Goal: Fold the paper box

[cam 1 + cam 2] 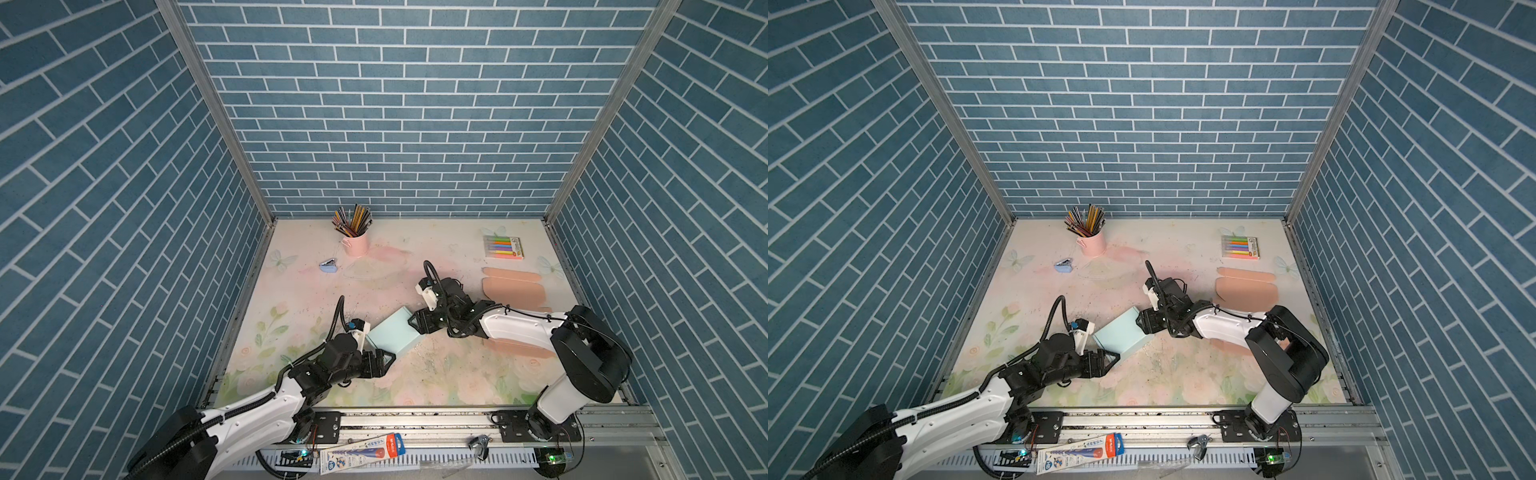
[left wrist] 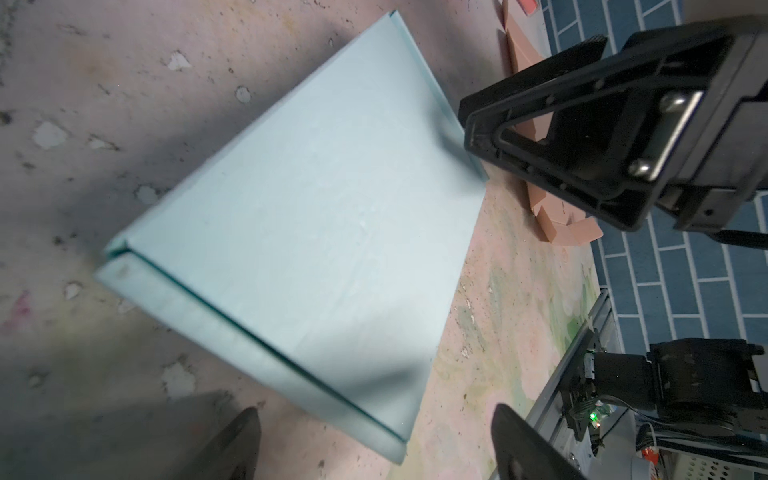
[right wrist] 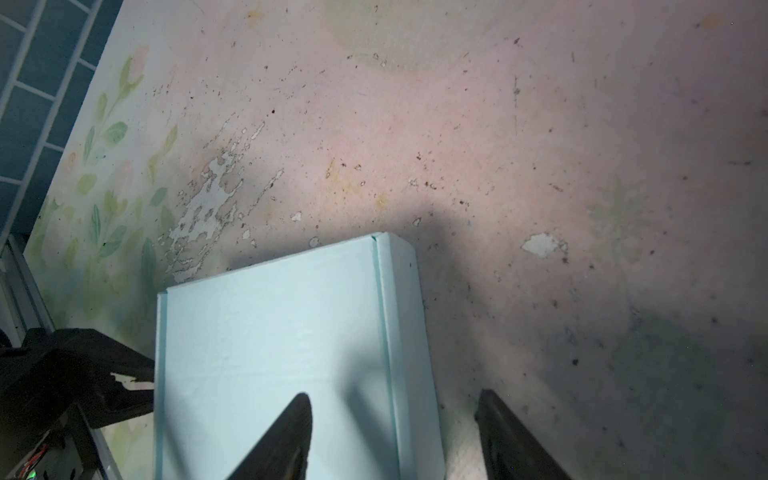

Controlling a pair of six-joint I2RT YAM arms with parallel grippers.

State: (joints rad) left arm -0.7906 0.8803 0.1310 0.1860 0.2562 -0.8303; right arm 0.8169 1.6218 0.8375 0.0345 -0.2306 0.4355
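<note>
You have the paper box (image 1: 392, 334) lying closed on the flowered mat (image 1: 457, 374), near the middle and toward the front rail, turned cornerwise in both top views; its lid is plain light blue. Your left gripper (image 1: 390, 360) sits low just beside the box's near corner. In the left wrist view its fingertips (image 2: 245, 436) stand wide apart with that corner (image 2: 399, 449) ahead of them, and they hold nothing. Your right gripper (image 1: 415, 323) is at the opposite corner. In the right wrist view its jaws are parted about halfway: one finger (image 3: 297, 419) hangs over the lid (image 3: 270, 353), the other stands outside the side wall, and the box edge runs between them, unclamped.

As for writing, the pencil pack (image 1: 365, 451) on the front rail has a round blue mark that seems to read HB, while its red label is too small to read. The marker pack (image 1: 503, 247) at the far right shows bright pens, its label illegible. Flat pink cardboard pieces (image 1: 513, 286) lie near it, and a pink cup of pencils (image 1: 356, 243) stands at the back
</note>
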